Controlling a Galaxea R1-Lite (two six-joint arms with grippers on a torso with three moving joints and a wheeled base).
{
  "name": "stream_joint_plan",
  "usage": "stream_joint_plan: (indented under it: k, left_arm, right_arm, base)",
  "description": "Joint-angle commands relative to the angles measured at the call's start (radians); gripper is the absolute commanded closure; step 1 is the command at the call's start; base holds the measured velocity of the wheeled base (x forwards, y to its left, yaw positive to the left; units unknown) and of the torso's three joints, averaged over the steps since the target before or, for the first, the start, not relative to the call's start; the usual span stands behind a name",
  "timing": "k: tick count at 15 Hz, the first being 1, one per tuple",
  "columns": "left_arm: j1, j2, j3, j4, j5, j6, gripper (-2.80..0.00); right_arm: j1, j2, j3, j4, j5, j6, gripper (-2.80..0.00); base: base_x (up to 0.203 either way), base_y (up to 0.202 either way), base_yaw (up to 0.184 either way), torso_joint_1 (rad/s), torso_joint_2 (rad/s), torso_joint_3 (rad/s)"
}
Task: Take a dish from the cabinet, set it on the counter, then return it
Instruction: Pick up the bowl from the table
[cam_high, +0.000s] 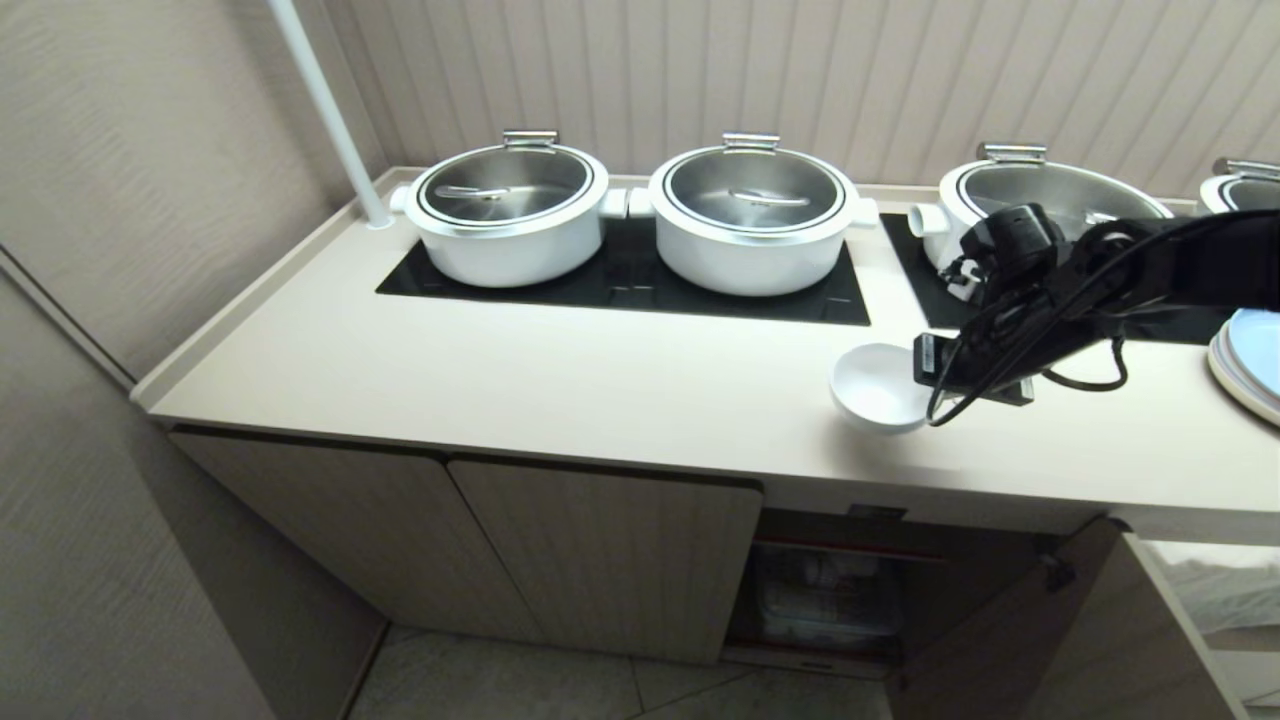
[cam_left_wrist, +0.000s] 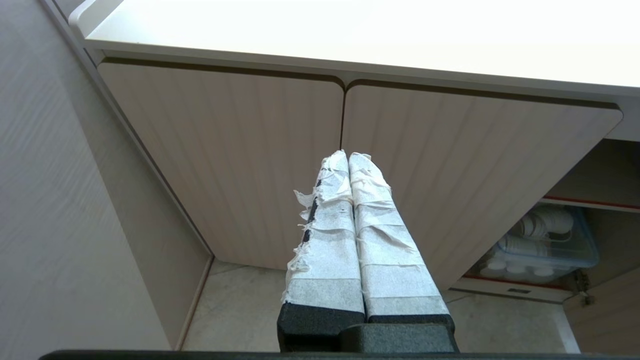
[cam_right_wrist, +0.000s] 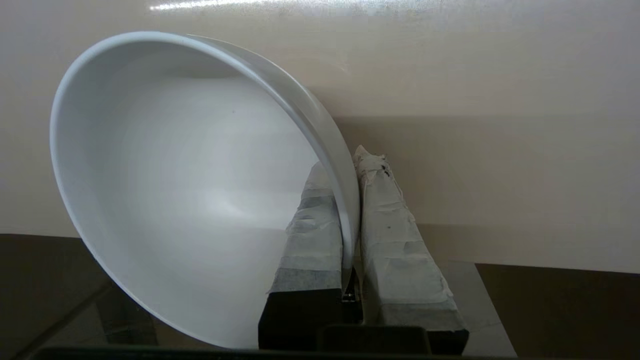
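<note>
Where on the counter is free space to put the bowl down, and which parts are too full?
The counter is bare along its front, from the left rim to the dish held by the right gripper. The back is crowded: lidded pots on the black hob. The far right holds stacked plates.

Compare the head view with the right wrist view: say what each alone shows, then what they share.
Only the head view shows the white pots on the black hob panels, the open cabinet below and stacked plates at the right edge. Only the right wrist view shows the right gripper clamped on the rim, one finger inside the dish and one outside. Both show the dish and the counter.
</note>
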Motion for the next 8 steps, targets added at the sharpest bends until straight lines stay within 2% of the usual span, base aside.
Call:
stream_joint_plan:
  k: [1, 8]
  left_arm:
    - [0.0, 0.0, 0.001, 0.0, 0.0, -0.001, 0.0]
    - [0.0, 0.0, -0.001, 0.0, 0.0, -0.001, 0.0]
  right_arm:
    - [0.0, -0.043, 0.045, 0.001, 0.001, 0.003, 0.0]
    - [0.0, -0.252, 0.385, -0.083, 0.004, 0.004, 0.0]
  base:
    - [0.0, 0.0, 0.0, 0.0, 0.0, 0.0]
    - [0.0, 0.0, 0.0, 0.0, 0.0, 0.0]
